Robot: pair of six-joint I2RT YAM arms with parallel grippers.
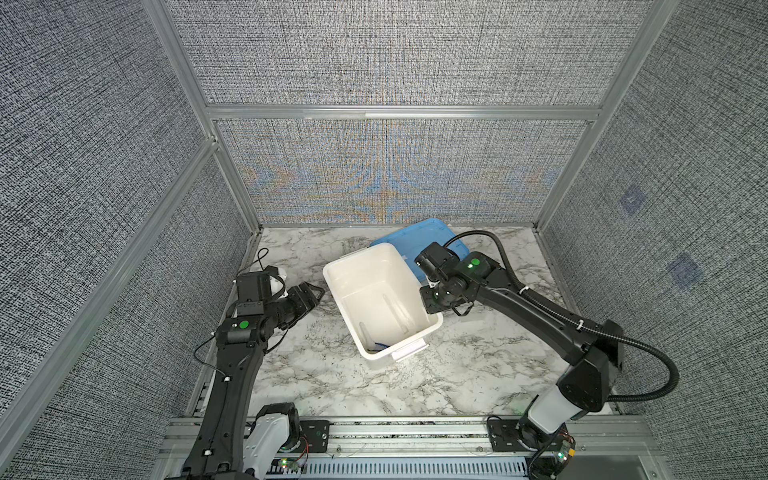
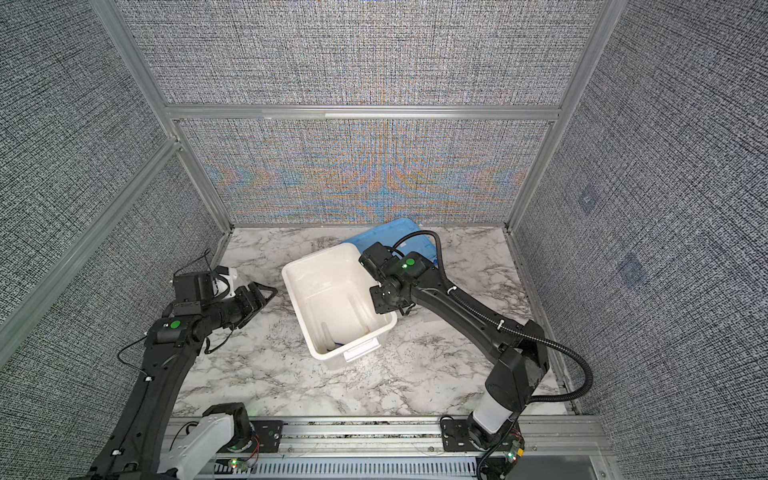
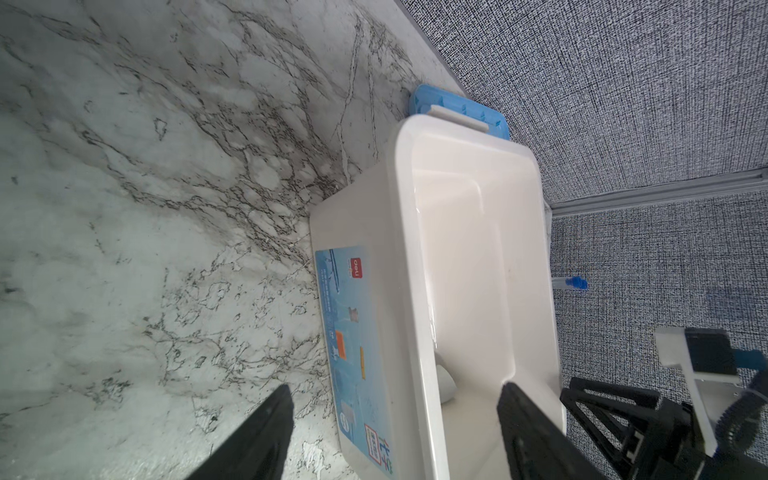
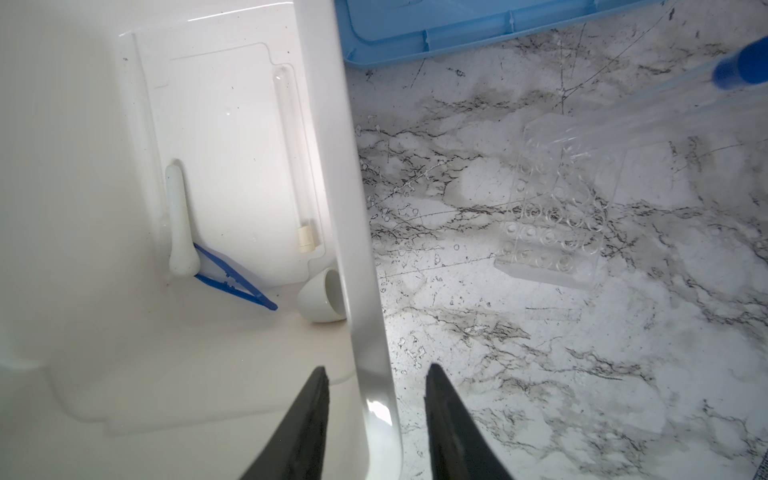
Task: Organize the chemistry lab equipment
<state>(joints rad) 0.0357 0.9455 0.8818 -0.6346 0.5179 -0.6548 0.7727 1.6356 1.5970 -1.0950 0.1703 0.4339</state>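
Observation:
The white tub [image 1: 357, 252] stands mid-table. In the right wrist view it holds a white pestle [image 4: 178, 224], blue tweezers [image 4: 232, 278], a small whitish dish [image 4: 318, 301] lying on its side, and a clear tube [image 4: 291, 166] with a whitish cap. Outside the tub, a clear well plate [image 4: 552, 216] lies on the marble, with a blurred blue-capped clear tube [image 4: 739, 68] beyond it. My right gripper [image 4: 377, 368] is open and straddles the tub's right rim, one finger inside and one outside. My left gripper [image 3: 395, 386] is open just left of the tub [image 3: 405, 249].
A flat blue lid [image 1: 419, 237] lies behind the tub against the back wall. Fabric-covered panels with metal frames close in the back and both sides. The marble table [image 1: 457, 374] in front of the tub is bare. The right arm's cable [image 1: 665, 374] loops at the right edge.

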